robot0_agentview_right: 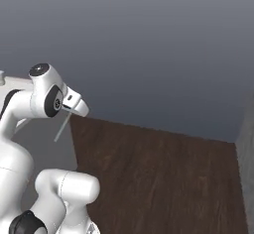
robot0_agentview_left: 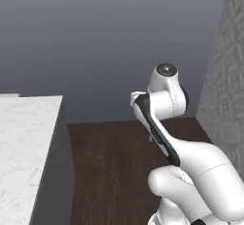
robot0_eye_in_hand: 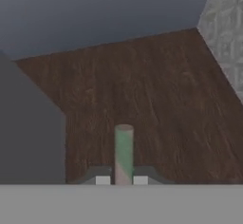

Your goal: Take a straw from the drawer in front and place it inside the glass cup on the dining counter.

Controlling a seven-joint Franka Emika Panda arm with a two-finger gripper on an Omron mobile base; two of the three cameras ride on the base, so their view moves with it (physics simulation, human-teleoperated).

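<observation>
Left base view: white marble dining counter fills the lower left, its plain grey base dropping to a dark wood floor. Arm folded up at centre-right, wrist raised above the floor, well right of the counter. Textured grey wall along the right edge; blue-grey wall at the far side. Gripper itself hidden behind the wrist here. Right base view: arm rises at left, hand tipped forward and down; a thin pale straw slants down-left from under the hand, hanging over the edge where grey counter base meets wood floor. Fingers too small to read here. Hand view: gripper at bottom centre, the two finger tips drawn in close on either side of the straw, a green-and-pinkish tube standing straight out between them, held over the floor. Grey counter base at left, textured wall at upper right.
</observation>
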